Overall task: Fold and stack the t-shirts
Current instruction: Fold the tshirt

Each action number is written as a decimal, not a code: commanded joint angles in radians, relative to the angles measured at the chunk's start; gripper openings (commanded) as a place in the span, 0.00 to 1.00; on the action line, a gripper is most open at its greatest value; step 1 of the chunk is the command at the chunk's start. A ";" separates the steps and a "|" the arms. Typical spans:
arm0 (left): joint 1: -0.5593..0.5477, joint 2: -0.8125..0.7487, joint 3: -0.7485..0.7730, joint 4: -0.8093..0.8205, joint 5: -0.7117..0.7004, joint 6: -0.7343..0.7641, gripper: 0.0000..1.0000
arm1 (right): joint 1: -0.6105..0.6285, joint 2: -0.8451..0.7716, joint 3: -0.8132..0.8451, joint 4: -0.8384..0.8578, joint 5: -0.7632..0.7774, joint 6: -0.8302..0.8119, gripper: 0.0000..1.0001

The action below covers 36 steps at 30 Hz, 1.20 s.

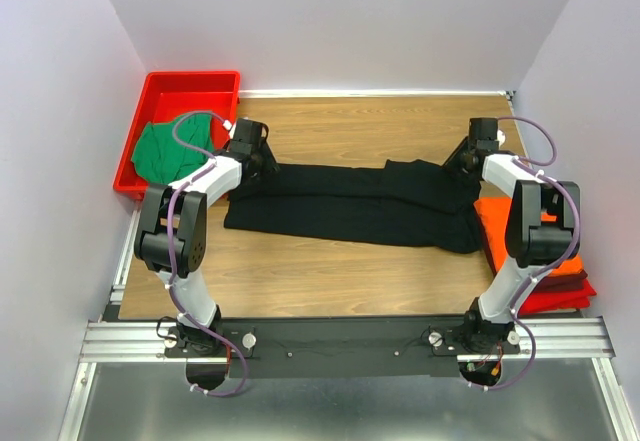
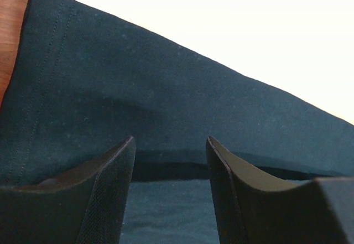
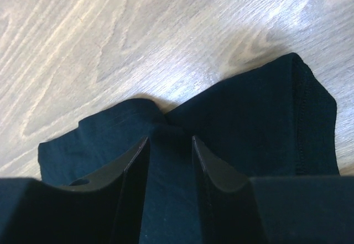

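Note:
The black t-shirt [image 1: 350, 206] lies flat across the table, folded lengthwise into a long band. My left gripper [image 1: 262, 157] is low at its far left end. In the left wrist view [image 2: 170, 144] the jaws stand apart over the black cloth [image 2: 166, 89], with a fold edge just past the tips. My right gripper [image 1: 462, 159] is at the shirt's far right end. There the jaws [image 3: 170, 140] stand close together on a puckered bunch of black cloth [image 3: 243, 117]. The green t-shirt [image 1: 168, 151] is bunched in the red tray [image 1: 190, 86]. The orange t-shirt [image 1: 498, 226] lies folded at the right.
The red tray stands at the back left corner against the wall. The orange shirt rests on a red folded layer [image 1: 560, 293] at the right edge, partly hidden by the right arm. Bare wooden tabletop [image 1: 360, 126] shows behind the black shirt and in front of it.

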 commanded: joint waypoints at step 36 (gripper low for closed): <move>-0.026 0.007 -0.007 0.017 0.062 0.005 0.62 | 0.002 -0.479 -0.350 -0.020 -0.294 0.039 0.00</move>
